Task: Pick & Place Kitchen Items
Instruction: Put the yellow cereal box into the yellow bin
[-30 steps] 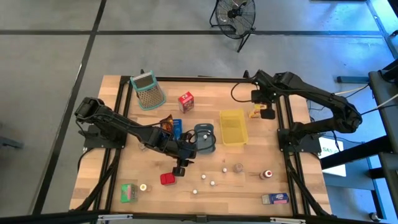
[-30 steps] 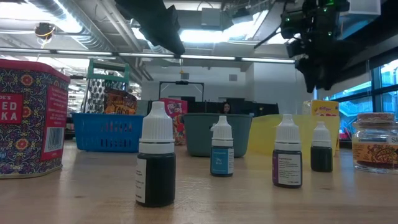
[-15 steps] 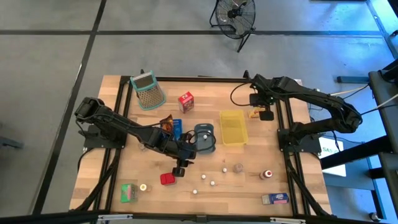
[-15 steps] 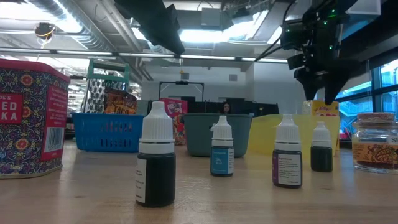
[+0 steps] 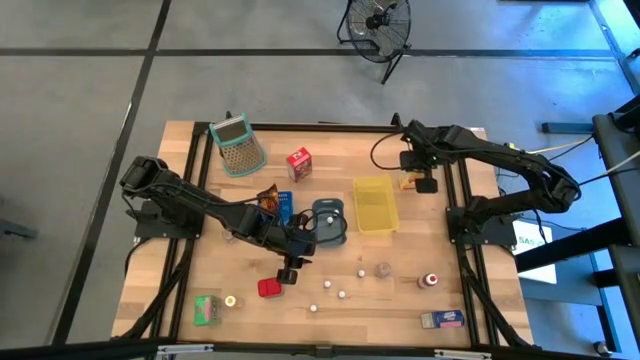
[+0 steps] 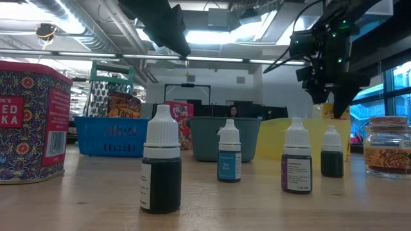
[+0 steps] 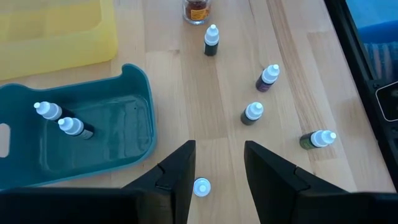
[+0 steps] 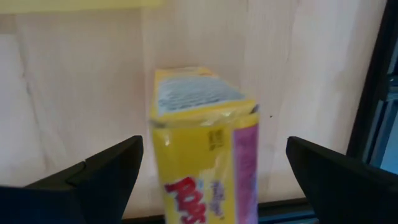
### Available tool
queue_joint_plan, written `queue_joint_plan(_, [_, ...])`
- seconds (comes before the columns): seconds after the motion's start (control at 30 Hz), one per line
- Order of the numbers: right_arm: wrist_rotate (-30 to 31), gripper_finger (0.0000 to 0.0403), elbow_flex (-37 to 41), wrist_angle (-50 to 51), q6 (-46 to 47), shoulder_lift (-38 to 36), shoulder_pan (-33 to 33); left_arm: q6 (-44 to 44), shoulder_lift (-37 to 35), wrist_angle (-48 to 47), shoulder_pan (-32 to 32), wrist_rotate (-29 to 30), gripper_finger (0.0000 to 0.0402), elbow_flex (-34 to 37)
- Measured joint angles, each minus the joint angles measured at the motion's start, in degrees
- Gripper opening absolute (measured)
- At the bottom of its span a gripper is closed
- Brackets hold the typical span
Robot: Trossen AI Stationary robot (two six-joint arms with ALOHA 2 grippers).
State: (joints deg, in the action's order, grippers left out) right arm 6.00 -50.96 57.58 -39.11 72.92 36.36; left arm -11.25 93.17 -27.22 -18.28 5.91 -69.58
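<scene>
R gripper sits at the table's far right edge w/ fingers spread wide, either side of the upright yellow carton, not touching it. In the high view that carton stands just beside the yellow tray.

L gripper hangs mid-table, fingers partly apart over a small white-capped bottle; nothing clamped as far as the wrist view shows. Two more bottles lie in the teal tray; four stand on the bare wood near the small jar. Red tin sits close to the L gripper.
</scene>
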Motion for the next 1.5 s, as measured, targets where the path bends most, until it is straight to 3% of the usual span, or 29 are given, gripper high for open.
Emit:
queue_joint_plan(0.53, [-3.4, 0.0388, 0.0, -0.2, -0.4, 0.0, 1.5, 0.0, 0.0, 0.0, 0.0, 0.0, 0.0132, 0.0])
queue_joint_plan(1.5, [-3.7, 0.0191, 0.0, -1.0, 2.5, -0.1, 1.5, -0.2, 0.0, 0.0, 0.0, 0.0, 0.0132, 0.0])
